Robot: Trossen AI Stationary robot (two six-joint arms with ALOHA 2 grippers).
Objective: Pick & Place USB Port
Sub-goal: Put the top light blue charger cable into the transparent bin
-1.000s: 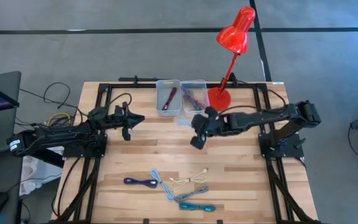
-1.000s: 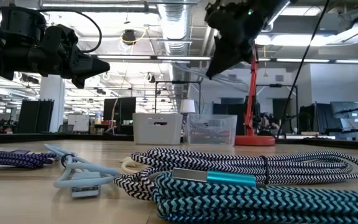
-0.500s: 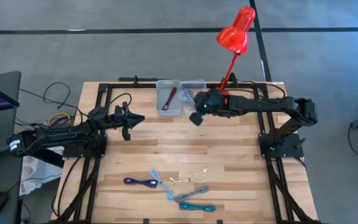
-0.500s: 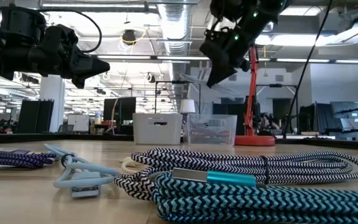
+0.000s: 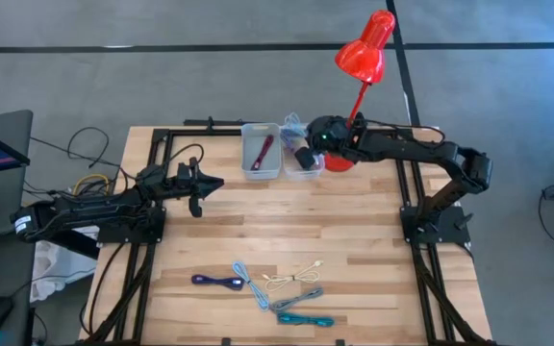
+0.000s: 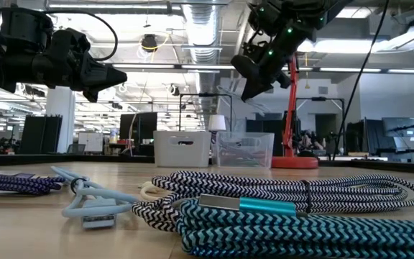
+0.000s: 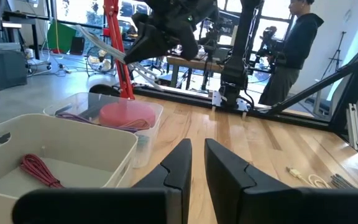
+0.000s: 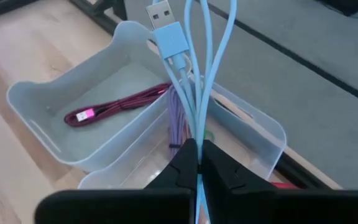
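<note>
My right gripper [image 5: 305,158] [image 8: 197,163] hovers over the clear bin [image 5: 299,135] at the table's far edge, shut on a light blue USB cable [image 8: 199,74] whose plug [image 8: 166,32] sticks out beyond the fingers. A purple cable [image 8: 176,127] lies in the clear bin. The white bin [image 5: 260,152] beside it holds a maroon cable [image 8: 118,107]. My left gripper [image 5: 200,188] [image 7: 197,163] waits above the table's left part, open by a narrow gap and touching nothing. My right gripper pinches the light blue cable's bundled strands [image 8: 197,134] between its two fingers. The loops and the plug reach out past the fingertips. The cable is lifted clear, above the clear bin.
Several more cables lie near the table's near edge: purple [image 5: 216,281], light blue [image 5: 243,275], cream [image 5: 293,279], grey striped [image 5: 296,300] and teal [image 5: 303,319]. A red desk lamp [image 5: 359,58] stands right of the bins. A person [image 7: 294,50] stands beyond the table.
My right gripper has carried the light blue cable from over the table's middle toward the far edge, turning as it went, and now stands over the clear bin. It has stayed shut on the cable.
</note>
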